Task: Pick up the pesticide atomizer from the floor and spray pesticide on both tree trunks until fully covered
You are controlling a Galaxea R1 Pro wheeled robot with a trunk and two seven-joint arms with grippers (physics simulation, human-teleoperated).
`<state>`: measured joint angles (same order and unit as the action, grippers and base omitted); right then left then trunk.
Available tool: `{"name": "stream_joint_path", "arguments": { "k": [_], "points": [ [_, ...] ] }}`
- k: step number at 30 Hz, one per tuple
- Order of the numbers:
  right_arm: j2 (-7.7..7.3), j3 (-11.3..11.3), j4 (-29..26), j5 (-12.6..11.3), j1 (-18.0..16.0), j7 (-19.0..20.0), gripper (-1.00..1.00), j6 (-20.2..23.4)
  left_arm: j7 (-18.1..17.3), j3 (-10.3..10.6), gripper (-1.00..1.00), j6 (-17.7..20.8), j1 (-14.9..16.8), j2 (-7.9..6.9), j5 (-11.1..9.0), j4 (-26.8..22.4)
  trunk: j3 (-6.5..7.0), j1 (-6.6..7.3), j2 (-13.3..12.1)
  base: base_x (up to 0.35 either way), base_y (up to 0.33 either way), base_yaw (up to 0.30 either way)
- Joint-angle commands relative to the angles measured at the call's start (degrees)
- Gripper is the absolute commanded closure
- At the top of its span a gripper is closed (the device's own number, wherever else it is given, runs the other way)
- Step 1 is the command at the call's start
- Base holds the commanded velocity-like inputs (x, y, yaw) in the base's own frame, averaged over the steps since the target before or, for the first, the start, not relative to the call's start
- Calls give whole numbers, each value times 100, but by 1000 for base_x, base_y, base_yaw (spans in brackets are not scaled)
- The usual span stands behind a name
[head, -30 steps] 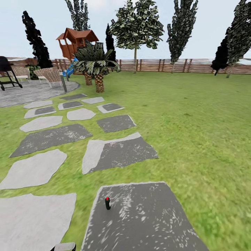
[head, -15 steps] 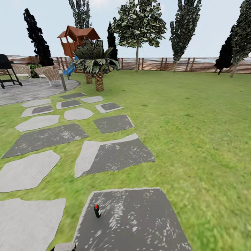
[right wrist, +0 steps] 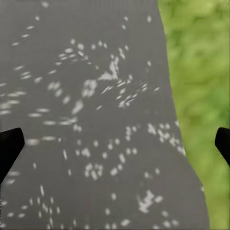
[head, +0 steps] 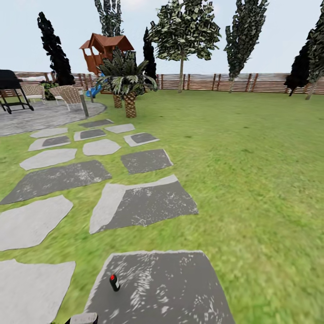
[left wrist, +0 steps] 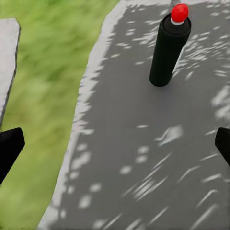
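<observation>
The pesticide atomizer [head: 114, 282], a tiny dark bottle with a red round top, stands upright on a dark grey slab [head: 166, 288] of the floor, close in front of me. In the left wrist view the atomizer [left wrist: 167, 48] stands ahead of my open left gripper [left wrist: 115, 148], clear of both black fingertips [left wrist: 9, 148]. My right gripper [right wrist: 115, 146] is open over the same kind of grey slab [right wrist: 86, 96], with nothing between its fingers. The two trees and their trunks are in view far off.
Grey and whitish stepping slabs [head: 139, 204] run off to the far left across the lawn [head: 252, 180]. A palm [head: 128, 85], playhouse [head: 105, 51], chairs [head: 67, 95] and a slat fence [head: 252, 83] stand far off, with a thin-trunked tree [head: 182, 31] and dark cypresses.
The whole head view has shifted, so the camera has moved. The atomizer now sits lower and further left in the picture and stands as before.
</observation>
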<state>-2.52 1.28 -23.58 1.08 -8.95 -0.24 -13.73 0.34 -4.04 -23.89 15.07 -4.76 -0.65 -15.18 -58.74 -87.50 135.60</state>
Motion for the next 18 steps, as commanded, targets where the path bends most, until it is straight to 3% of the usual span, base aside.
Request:
{"name": "stream_joint_path", "arguments": {
  "k": [1,14,18],
  "points": [
    [-3,13,2,10,-1,-3,-100,-16,1,-9,-100,-19,3,1,-6,7,-6,0,2,65,-36,255],
    [-1,12,2,6,-1,-3,-100,-16,1,-9,-100,-15,3,-1,-6,6,-36,0,2,12,-6,268],
    [-2,12,2,6,-1,-3,-100,-16,1,-16,-100,-11,2,0,-6,6,-46,0,2,148,-80,264]
  ]
}}
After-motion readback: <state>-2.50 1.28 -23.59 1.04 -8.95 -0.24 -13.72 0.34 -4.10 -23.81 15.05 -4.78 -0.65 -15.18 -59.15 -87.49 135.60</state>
